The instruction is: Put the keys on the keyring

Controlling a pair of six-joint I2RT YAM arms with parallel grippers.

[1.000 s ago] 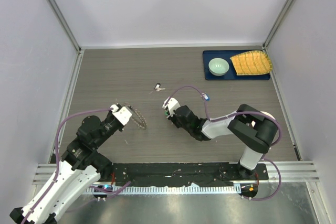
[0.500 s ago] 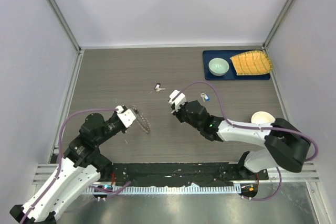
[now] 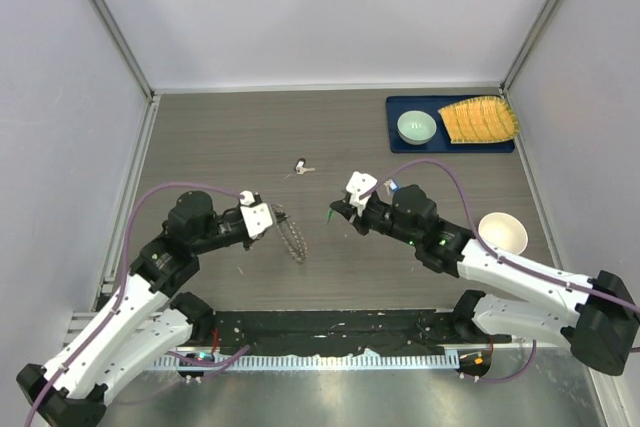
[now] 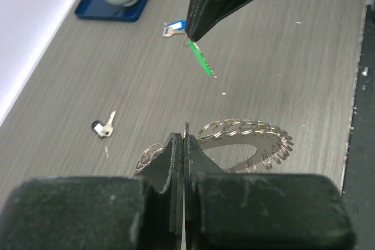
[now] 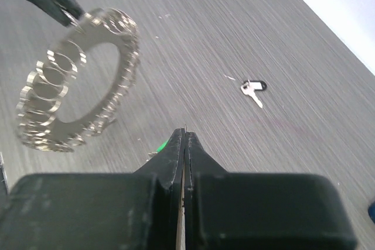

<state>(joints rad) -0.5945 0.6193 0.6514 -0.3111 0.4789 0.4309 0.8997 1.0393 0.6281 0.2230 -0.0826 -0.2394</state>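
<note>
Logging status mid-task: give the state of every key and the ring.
Bristly grey metal keyring: clamped at its rim in shut left fingers.
Green-headed silver key: pinched in shut right fingers.
Blue-headed silver key: lying loose on table.
Black-headed silver key: lying loose on table.

Left of centre above the worktop: keyring in the left gripper. Just right of it, apart: held key in the right gripper. Behind both, lying flat: loose key; further right, another key. Far right corner: tray, bowl in it.
</note>
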